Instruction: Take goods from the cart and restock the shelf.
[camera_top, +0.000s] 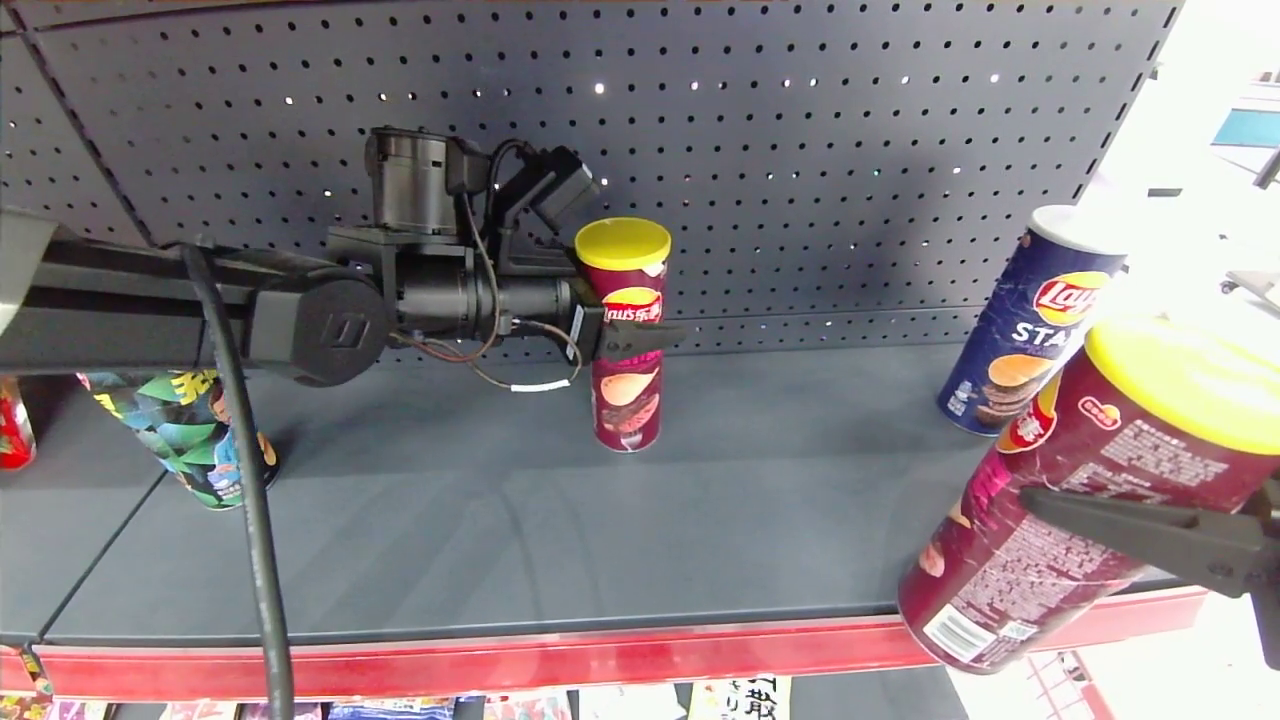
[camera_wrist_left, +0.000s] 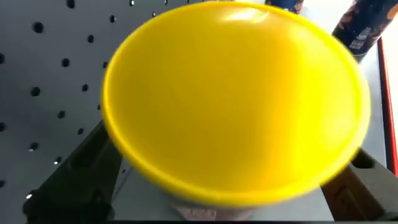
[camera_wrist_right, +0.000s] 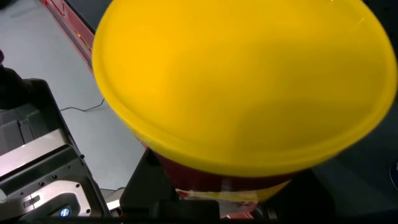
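Non-task stuff from my head cam: dark pegboard panel (camera_top: 800, 150) fills 12 o'clock. Blue chip can (camera_top: 1030, 320) at 3 o'clock. Green patterned can (camera_top: 170, 430) at 9 o'clock, with a red can (camera_top: 12, 425) near it, cut off by the edge. Printed packs (camera_top: 745, 697) at 6 o'clock, on a lower level.

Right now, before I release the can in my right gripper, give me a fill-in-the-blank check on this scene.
1. The left gripper is open around a maroon can whose lid is ____.
2. That can stands ____, close to the pegboard.
3. The right gripper holds a second can, which is ____ rather than upright.
4. The blue can stands to the robot's ____ of the left gripper.
Missing words: yellow; upright; tilted; right.
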